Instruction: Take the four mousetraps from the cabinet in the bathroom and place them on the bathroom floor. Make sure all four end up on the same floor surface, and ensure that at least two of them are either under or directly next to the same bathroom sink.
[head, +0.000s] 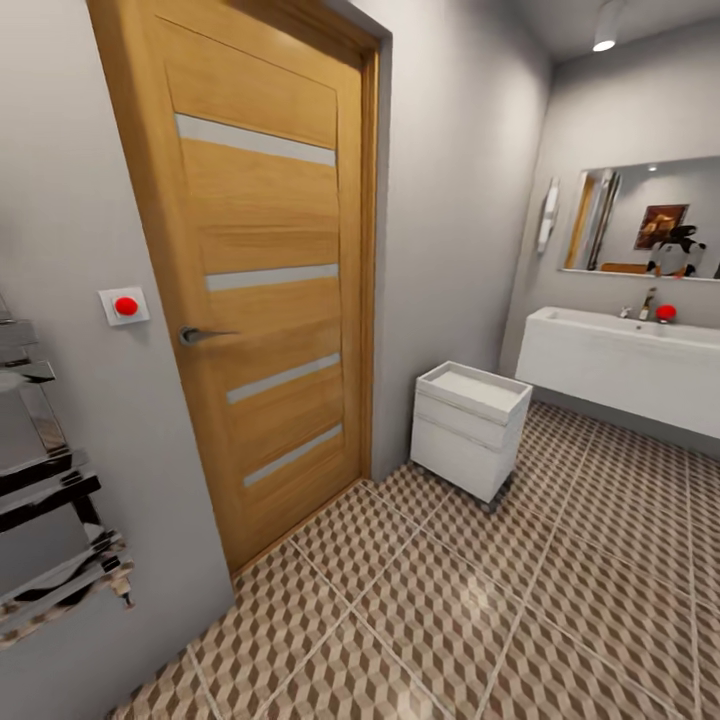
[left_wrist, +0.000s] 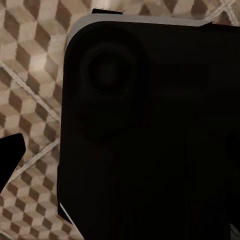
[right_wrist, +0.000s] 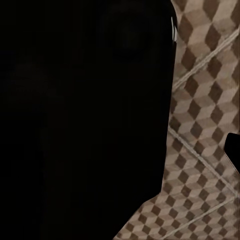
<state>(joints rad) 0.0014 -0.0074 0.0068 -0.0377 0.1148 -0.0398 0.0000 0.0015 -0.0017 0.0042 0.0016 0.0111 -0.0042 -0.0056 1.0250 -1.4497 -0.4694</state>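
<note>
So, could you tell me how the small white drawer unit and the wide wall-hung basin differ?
The small drawer unit stands on the patterned floor by the door-side wall; the wide basin hangs clear of the floor under the mirror. The unit is squarish, the basin long with a tap. Both are white.

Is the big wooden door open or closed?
Closed. The wooden door sits flat in its frame, with no gap along the edge by its handle.

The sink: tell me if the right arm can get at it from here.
Probably not. The sink hangs on the far wall, across a stretch of tiled floor, and the right wrist view looks down at tiles beside a dark body. The robot would likely have to drive closer.
</note>
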